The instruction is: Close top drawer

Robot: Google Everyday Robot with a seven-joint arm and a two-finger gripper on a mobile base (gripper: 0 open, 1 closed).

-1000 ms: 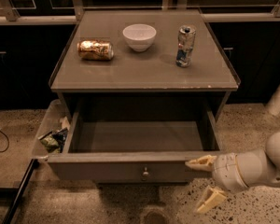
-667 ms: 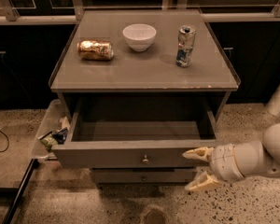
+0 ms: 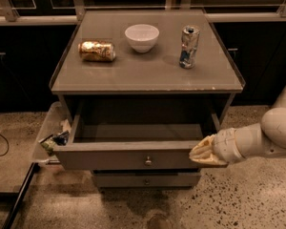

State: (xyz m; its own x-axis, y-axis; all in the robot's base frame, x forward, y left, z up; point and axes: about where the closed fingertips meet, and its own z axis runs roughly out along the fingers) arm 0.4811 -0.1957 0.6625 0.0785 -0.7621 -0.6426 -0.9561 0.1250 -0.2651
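The top drawer [image 3: 128, 155] is a wide, shallow grey-brown drawer with a small round metal knob [image 3: 148, 161] at the centre of its front. It stands partly open under the cabinet top and looks empty inside. My gripper [image 3: 203, 152] comes in from the right on a white arm and rests against the right end of the drawer front. A lower drawer front [image 3: 145, 179] with its own knob sits just below, nearly flush.
On the cabinet top [image 3: 148, 75] are a gold can lying on its side [image 3: 96, 51], a white bowl [image 3: 142, 36] and an upright crushed can [image 3: 188, 46]. A clear bin with wrappers [image 3: 52, 138] hangs at the cabinet's left side. Dark cabinets stand behind; speckled floor lies below.
The drawer has slid inward; less of its inside shows. My gripper has moved forward with the drawer front and its fingers have come together.
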